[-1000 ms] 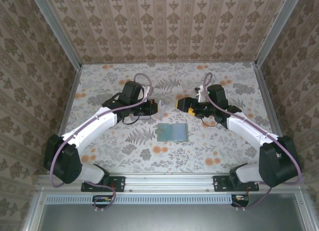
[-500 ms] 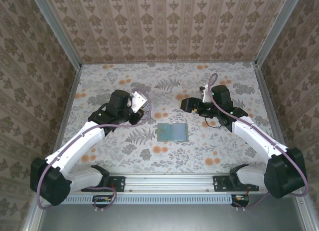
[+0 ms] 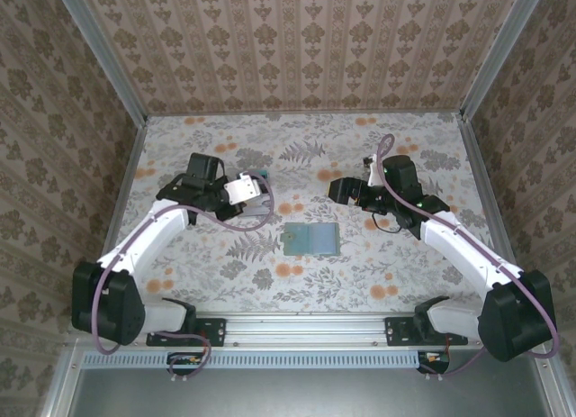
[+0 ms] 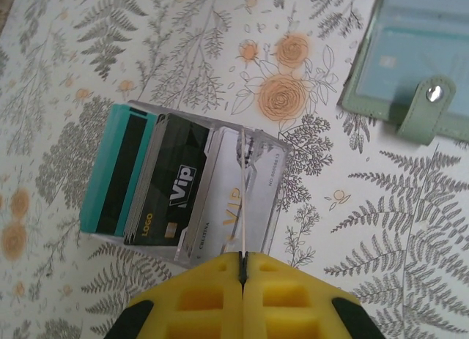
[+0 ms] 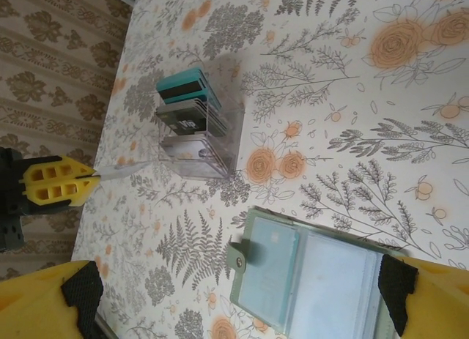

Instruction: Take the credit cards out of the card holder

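Grey-green card holder, teal credit cards, floral table.

- Bright, even, diffuse light; only faint soft shadows on the table.
- Top view mildly soft, colours washed, walls splay at the edges.
- Left wrist view crisp on the print; left tool at bottom edge slightly soft.

Black card: "VIP", "LOGO" (pale card: perhaps "VIP").

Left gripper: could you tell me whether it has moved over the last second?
Yes. In the top view the left gripper has drawn back leftward, away from the card holder, which lies unmoved.
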Motion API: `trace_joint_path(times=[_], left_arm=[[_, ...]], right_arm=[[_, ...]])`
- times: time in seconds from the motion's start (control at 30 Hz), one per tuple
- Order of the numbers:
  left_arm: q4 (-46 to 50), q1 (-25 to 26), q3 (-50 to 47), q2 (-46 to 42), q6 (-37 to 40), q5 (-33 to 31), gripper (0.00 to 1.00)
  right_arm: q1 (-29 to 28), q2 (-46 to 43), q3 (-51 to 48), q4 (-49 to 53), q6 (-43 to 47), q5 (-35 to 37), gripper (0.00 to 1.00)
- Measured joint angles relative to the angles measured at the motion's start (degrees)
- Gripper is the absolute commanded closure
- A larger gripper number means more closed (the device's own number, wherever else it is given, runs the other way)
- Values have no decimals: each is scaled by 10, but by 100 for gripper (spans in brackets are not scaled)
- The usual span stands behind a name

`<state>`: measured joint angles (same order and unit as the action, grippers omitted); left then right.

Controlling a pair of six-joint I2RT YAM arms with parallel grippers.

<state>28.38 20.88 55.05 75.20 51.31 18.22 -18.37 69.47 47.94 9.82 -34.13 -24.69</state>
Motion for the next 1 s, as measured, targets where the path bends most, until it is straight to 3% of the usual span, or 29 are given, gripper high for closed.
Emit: trace_joint_path(times=[0.4, 1.0], left_arm=[[3, 0, 33, 71, 89, 2, 100], [-10, 0, 57, 143, 101, -1, 100]], right_arm=[[0, 0, 0, 21, 10, 19, 0], [0, 10, 0, 22, 10, 20, 0]])
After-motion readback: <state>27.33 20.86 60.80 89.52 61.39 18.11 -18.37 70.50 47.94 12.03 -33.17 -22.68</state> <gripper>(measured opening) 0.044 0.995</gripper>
